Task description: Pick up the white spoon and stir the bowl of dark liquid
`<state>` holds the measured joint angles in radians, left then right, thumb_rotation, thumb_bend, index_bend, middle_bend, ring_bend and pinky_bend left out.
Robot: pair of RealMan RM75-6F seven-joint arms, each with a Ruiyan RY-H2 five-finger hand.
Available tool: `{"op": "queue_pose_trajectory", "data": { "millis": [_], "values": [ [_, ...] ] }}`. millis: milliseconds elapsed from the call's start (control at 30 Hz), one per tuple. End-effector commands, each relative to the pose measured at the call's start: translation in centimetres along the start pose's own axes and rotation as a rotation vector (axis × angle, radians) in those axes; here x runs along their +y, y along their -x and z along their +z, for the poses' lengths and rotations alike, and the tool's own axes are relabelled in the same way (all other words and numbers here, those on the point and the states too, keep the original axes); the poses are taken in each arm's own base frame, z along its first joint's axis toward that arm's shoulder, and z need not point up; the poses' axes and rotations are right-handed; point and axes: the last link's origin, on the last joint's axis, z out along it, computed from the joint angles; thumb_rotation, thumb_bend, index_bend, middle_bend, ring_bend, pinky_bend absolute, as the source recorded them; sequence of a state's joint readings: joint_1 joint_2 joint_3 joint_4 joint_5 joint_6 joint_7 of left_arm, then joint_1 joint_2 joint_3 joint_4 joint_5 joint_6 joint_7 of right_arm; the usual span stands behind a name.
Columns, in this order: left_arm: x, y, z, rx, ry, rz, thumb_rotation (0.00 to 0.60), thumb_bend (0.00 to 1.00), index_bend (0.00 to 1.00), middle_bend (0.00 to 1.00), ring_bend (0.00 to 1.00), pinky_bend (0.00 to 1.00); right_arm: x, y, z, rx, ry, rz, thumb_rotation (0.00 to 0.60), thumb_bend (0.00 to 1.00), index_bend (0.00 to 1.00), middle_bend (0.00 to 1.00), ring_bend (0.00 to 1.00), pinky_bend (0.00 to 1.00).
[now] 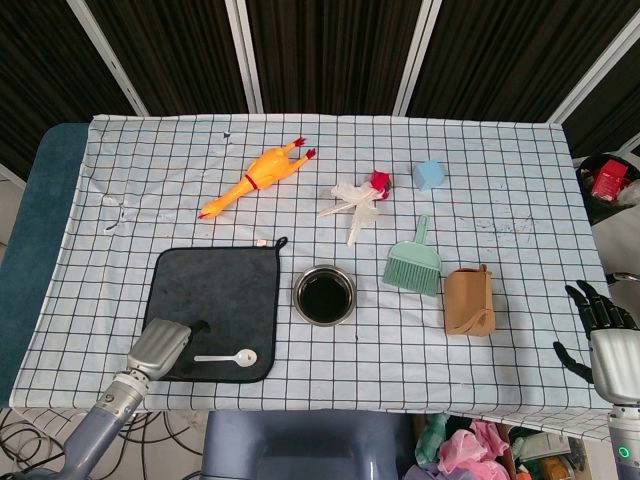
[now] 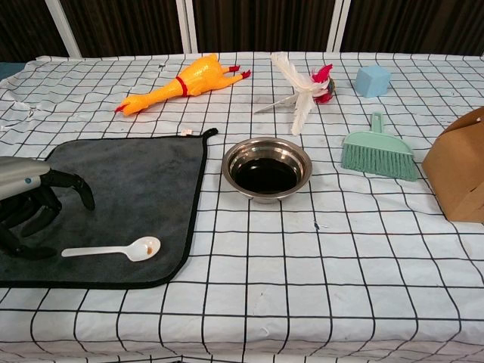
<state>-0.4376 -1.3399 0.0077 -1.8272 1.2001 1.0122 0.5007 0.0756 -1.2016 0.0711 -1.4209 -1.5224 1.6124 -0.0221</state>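
The white spoon (image 1: pixel 228 357) (image 2: pixel 113 249) lies flat on the dark grey mat (image 1: pixel 220 295) (image 2: pixel 128 193), handle pointing left, a brown stain in its bowl. My left hand (image 1: pixel 162 348) (image 2: pixel 34 208) hovers over the mat's front left part, just left of the spoon's handle, fingers spread and curved down, holding nothing. The steel bowl of dark liquid (image 1: pixel 324 294) (image 2: pixel 266 168) stands right of the mat. My right hand (image 1: pixel 608 338) is off the table's right edge, fingers apart and empty.
A yellow rubber chicken (image 1: pixel 256 177) lies behind the mat. A white feather toy with a red tip (image 1: pixel 358 197), a blue cube (image 1: pixel 429 175), a green hand brush (image 1: pixel 413 262) and a brown paper box (image 1: pixel 469 300) sit right of the bowl.
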Motion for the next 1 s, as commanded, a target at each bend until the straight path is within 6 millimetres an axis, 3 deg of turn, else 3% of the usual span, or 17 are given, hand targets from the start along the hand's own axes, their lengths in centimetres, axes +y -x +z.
{"op": "queue_pose_trajectory", "data": {
  "millis": [33,400,1000],
  "values": [
    [1.1,-0.1,0.6,-0.061,0.019,0.010,0.600,0.23,0.36,0.79,0.77,0.78,0.0,0.0,0.0,0.000,0.000,0.001,0.600,0.17,0.15,0.11,0.19,0.30],
    [3.4,-0.4,1.8,-0.081,0.012,-0.012,0.600,0.29,0.45,0.84,0.80,0.82,0.6,0.2,0.3,0.002,0.015,-0.006,0.600,0.17,0.15,0.11,0.19,0.30],
    [2.4,0.8,2.3,-0.116,-0.071,-0.018,0.600,0.36,0.49,0.84,0.80,0.82,1.2,0.2,0.4,0.012,0.033,0.003,0.600,0.17,0.15,0.11,0.19,0.30]
  ]
}}
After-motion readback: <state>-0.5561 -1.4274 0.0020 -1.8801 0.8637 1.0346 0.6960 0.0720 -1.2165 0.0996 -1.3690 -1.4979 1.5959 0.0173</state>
